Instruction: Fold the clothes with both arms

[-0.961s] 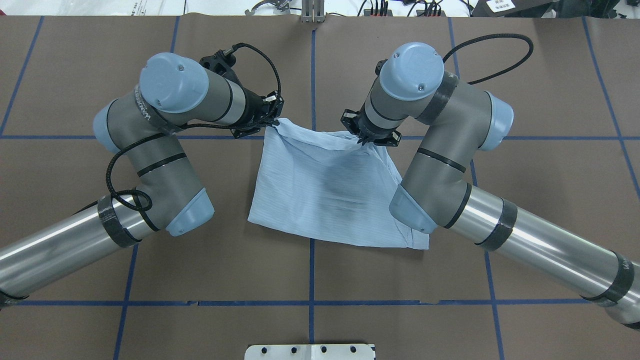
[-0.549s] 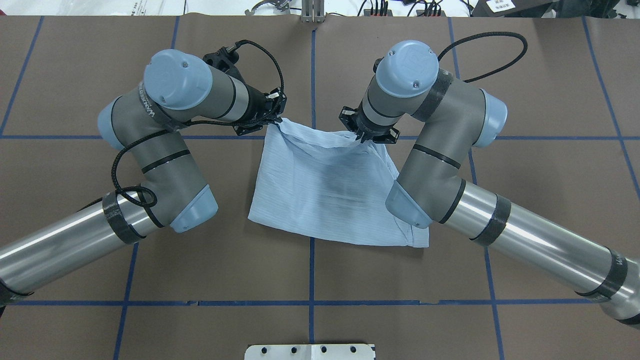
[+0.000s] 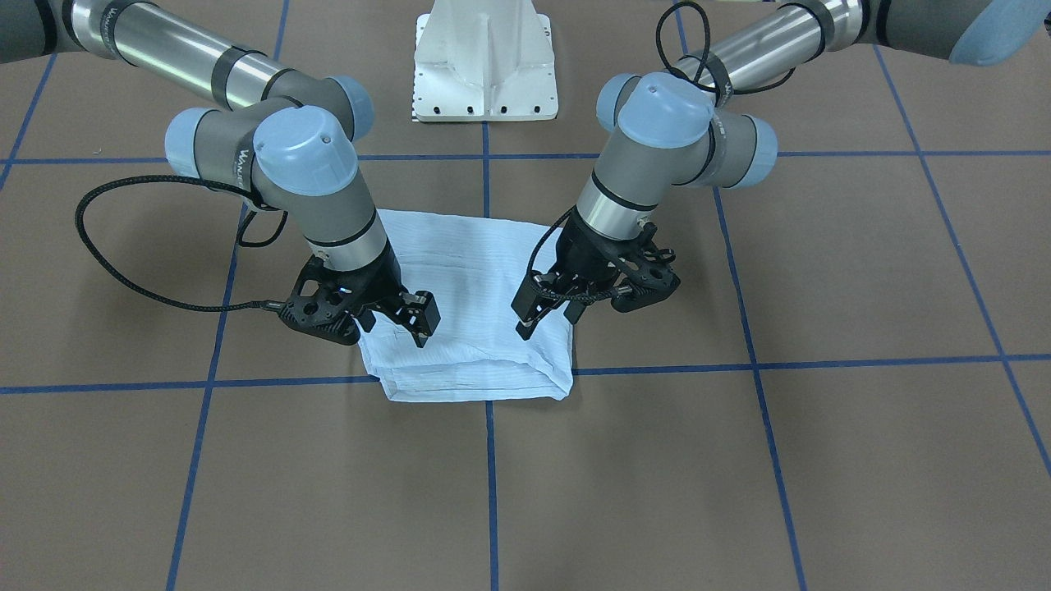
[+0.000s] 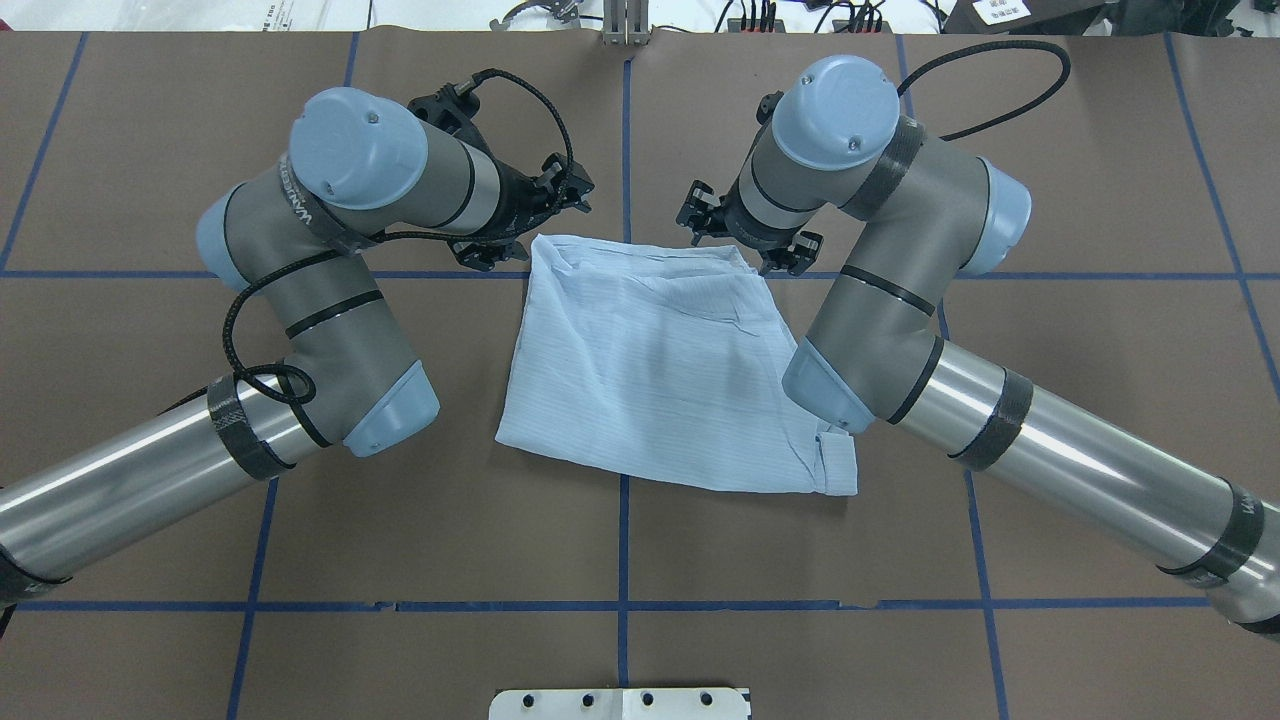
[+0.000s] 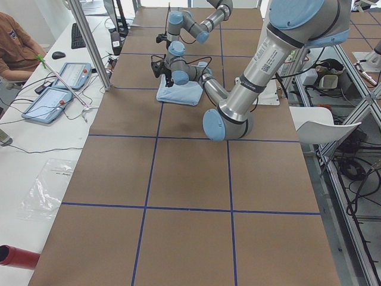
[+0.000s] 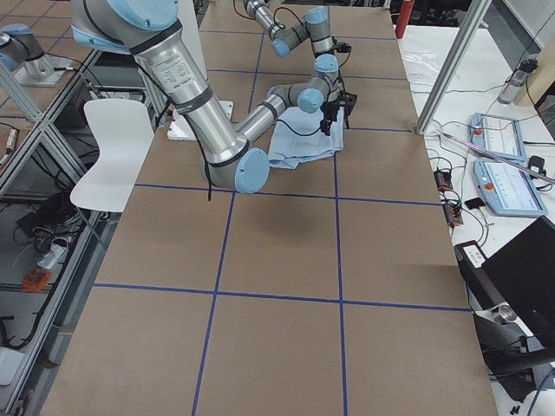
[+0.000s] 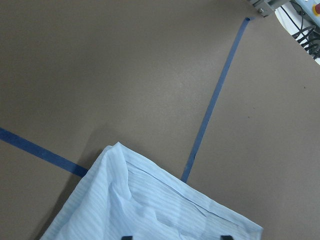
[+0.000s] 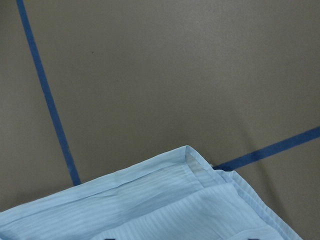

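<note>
Nearest the robot, the striped shirt's (image 4: pixel 660 370) near edge lies slanted on the brown worktop (image 4: pixel 400 540), across the centre tape line. It is folded into a rough rectangle. Its long axis runs left to right, slightly skewed, with a hemmed corner poking out toward the robot's right. Half a second ago both pincers pinched the far edge up. Now the cloth has settled flat, and the left pincer (image 3: pixel 548 316) and right pincer (image 3: pixel 394 326) hang spread and empty over the far corners. This fold looks finished.

Light blue shirt (image 8: pixel 165 205) corner on brown table (image 8: pixel 175 65); blue tape lines (image 8: pixel 47 100)
</note>
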You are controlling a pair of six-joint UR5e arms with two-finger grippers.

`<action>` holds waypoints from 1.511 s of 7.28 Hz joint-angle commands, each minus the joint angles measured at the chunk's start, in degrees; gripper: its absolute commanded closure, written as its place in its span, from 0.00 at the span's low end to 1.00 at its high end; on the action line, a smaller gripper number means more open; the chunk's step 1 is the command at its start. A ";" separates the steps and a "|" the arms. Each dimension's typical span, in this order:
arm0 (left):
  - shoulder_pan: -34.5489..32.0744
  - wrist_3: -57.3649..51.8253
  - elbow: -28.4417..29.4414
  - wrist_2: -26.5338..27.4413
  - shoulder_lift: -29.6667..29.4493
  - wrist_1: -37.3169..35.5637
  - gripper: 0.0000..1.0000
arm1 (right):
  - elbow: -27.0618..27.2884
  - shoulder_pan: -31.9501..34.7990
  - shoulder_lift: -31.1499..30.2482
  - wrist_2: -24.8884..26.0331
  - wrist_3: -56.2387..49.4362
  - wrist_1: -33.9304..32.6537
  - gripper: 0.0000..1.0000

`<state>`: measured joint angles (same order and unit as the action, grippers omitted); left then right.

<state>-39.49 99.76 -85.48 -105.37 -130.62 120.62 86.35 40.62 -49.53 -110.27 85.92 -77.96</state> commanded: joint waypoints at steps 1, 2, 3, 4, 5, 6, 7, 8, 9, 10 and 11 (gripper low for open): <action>-1.20 -1.48 -1.16 -0.44 2.28 -0.56 0.01 | 0.74 0.16 -0.04 -0.30 -3.80 -0.43 0.00; -2.60 -6.37 -6.92 -4.36 8.05 -0.56 0.01 | 1.18 2.86 -0.91 -0.39 -9.84 -0.87 0.00; -5.31 -10.25 -12.37 -6.32 13.15 -0.73 0.01 | 2.75 6.11 -3.18 -1.17 -18.43 -3.31 0.00; -8.03 -17.60 -15.64 -7.99 16.25 -3.61 0.01 | 5.03 9.71 -5.20 -1.96 -29.65 -8.30 0.00; -10.50 -25.33 -17.07 -8.18 17.76 -7.99 0.00 | 5.57 13.57 -6.61 -2.75 -39.51 -12.09 0.00; -12.78 -30.36 -17.08 -8.27 20.03 -8.90 0.00 | 5.67 17.09 -9.24 -4.50 -47.70 -12.56 0.00; -15.24 -38.94 -16.91 -8.70 23.63 -9.00 0.00 | 5.32 20.52 -12.57 -6.87 -55.35 -12.57 0.00; -19.97 -48.95 -16.82 -11.49 27.14 -9.09 0.00 | 5.40 23.08 -16.09 -8.20 -62.73 -12.57 0.00; -25.58 -62.97 -15.78 -13.52 30.22 -9.35 0.00 | 5.58 25.19 -19.60 -10.65 -67.42 -12.48 0.00; -29.73 -76.51 -12.55 -13.80 32.17 -9.35 0.00 | 5.75 26.43 -23.20 -12.06 -74.25 -12.22 0.00; -32.82 -80.21 -10.95 -14.33 33.23 -9.26 0.00 | 5.75 28.62 -27.33 -12.25 -80.85 -12.30 0.00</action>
<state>-67.67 28.94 -98.83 -118.84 -99.40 111.34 92.03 66.69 -71.82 -121.53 13.48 -90.29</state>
